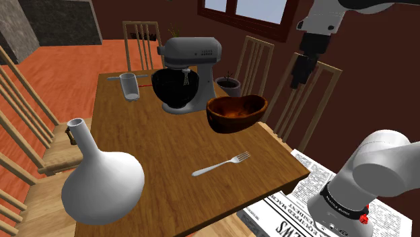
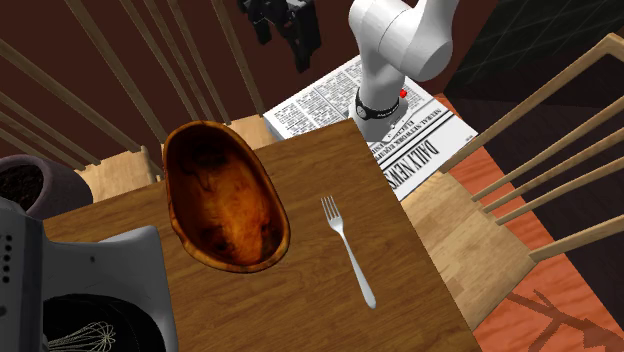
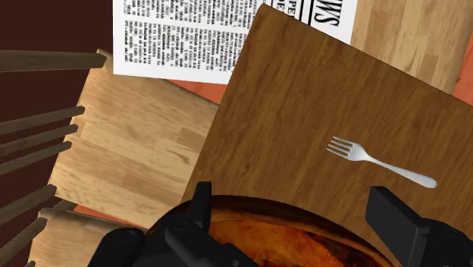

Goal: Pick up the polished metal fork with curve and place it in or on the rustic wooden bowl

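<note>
A shiny metal fork lies flat on the brown wooden table near its front edge, tines toward the shoulder view's right. Behind it stands a dark, glossy wooden bowl. In the second exterior view the fork lies right of the oval bowl. My gripper hangs open and empty in the air, high above the table near the bowl. In the wrist view its fingers stand wide apart over the bowl's rim, with the fork beyond them on the table.
A grey stand mixer with a black bowl stands behind the wooden bowl. A big white vase sits at the front left, a glass at the back. Wooden chairs ring the table. A newspaper lies by my stand.
</note>
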